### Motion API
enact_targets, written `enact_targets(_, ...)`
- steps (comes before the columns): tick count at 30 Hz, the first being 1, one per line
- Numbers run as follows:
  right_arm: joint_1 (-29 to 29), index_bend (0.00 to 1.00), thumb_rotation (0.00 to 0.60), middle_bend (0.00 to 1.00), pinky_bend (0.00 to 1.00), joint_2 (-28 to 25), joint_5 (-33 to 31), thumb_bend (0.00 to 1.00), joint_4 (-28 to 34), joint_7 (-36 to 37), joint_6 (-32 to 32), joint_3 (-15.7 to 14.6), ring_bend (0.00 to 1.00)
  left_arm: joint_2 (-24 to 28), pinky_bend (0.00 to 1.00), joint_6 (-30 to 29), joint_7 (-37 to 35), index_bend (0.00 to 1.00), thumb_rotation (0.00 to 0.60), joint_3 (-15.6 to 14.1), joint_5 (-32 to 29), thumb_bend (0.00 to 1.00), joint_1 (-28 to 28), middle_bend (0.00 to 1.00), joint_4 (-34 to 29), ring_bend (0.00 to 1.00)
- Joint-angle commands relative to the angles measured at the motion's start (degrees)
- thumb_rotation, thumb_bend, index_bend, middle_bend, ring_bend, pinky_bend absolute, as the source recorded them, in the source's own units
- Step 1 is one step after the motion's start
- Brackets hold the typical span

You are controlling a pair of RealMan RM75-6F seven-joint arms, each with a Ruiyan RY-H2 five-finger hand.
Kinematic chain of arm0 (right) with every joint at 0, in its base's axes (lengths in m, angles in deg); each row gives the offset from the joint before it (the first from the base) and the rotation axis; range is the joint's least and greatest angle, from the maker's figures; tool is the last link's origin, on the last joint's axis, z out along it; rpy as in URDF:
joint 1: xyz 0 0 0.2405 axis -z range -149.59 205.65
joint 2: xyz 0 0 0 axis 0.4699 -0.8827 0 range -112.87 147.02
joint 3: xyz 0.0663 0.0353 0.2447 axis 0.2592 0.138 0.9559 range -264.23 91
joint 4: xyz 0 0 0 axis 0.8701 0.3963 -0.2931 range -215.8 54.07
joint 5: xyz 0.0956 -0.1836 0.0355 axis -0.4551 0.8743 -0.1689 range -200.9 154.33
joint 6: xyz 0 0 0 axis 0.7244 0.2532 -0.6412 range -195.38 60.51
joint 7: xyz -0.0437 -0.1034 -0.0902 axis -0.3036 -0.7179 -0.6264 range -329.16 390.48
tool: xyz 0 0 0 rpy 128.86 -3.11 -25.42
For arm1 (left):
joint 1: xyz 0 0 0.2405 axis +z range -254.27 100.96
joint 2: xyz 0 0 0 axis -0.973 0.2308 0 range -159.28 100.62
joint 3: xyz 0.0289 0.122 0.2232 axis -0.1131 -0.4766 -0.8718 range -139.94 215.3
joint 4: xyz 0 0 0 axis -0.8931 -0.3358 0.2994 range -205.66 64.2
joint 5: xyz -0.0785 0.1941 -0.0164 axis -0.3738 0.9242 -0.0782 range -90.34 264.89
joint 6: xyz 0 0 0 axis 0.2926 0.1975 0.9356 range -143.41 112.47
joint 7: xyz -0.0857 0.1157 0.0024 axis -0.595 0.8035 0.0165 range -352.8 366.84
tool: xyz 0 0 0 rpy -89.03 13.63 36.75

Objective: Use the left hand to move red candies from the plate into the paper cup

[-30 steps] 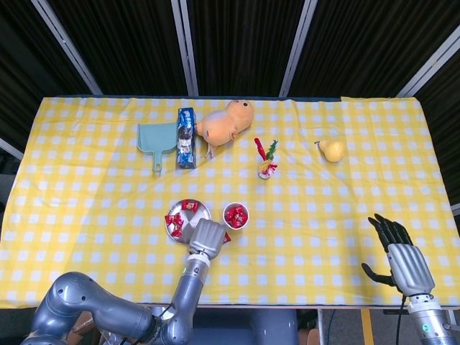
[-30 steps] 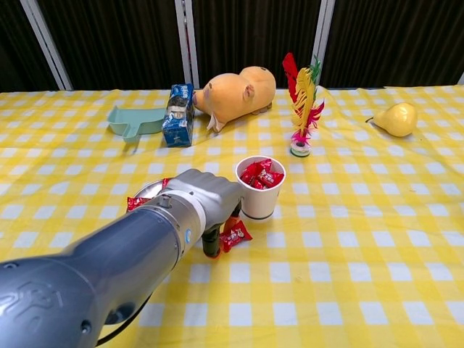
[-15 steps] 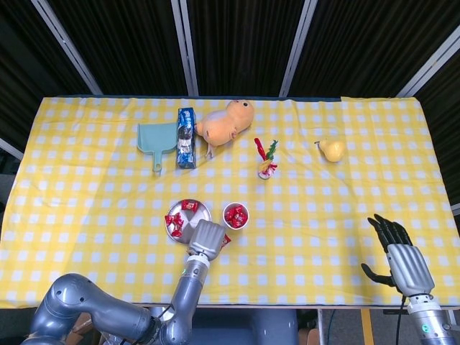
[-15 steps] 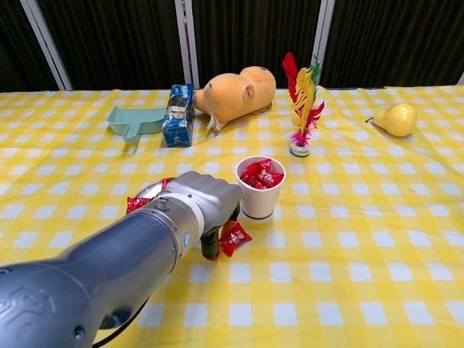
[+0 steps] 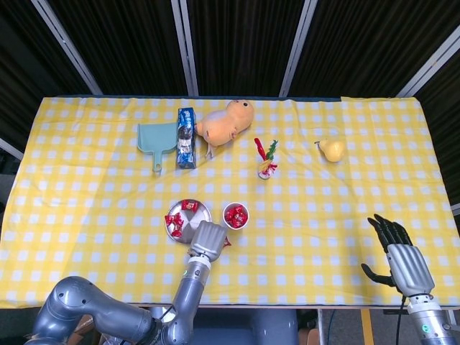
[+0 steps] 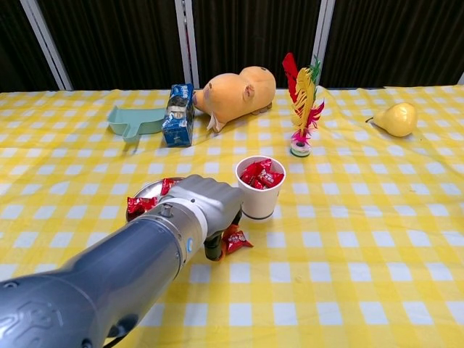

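Red candy (image 6: 235,240) lies on the cloth beside the paper cup (image 6: 259,188); my left hand (image 6: 206,206) curls over it, grip unclear; right hand (image 5: 399,254) idle, fingers spread.

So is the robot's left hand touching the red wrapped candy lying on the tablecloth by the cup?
Touching. In the chest view, the left hand's dark fingertips press against the red wrapped candy, with no gap showing.

left robot hand (image 6: 206,206): fingers curled down, low | right robot hand (image 5: 399,253): fingers spread, idle
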Motion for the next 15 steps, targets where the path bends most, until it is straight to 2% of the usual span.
enact_targets(1,0.01,0.00,0.600,0.00,0.00,-0.01,0.00,0.34,0.01,-0.01,-0.02,0.00,0.00,0.16,1.00,-0.14,0.04,0.58,0.600,-0.08,0.24,0.54,0.24,1.00,-0.36,1.00)
enact_targets(8,0.01,0.00,0.600,0.00,0.00,-0.02,0.02,0.34,-0.04,0.08,-0.04,0.01,0.00,2.24,1.00,-1.48,-0.28,0.58,0.600,-0.75,2.05,0.54,1.61,1.00,-4.23,1.00)
enact_targets(15,0.00,0.00,0.600,0.00,0.00,0.04,-0.01,0.34,-0.02,-0.22,0.00,-0.02,0.00,7.75,1.00,-4.15,-0.64,0.58,0.600,-1.49,5.20,0.54,3.39,1.00,-13.26,1.00)
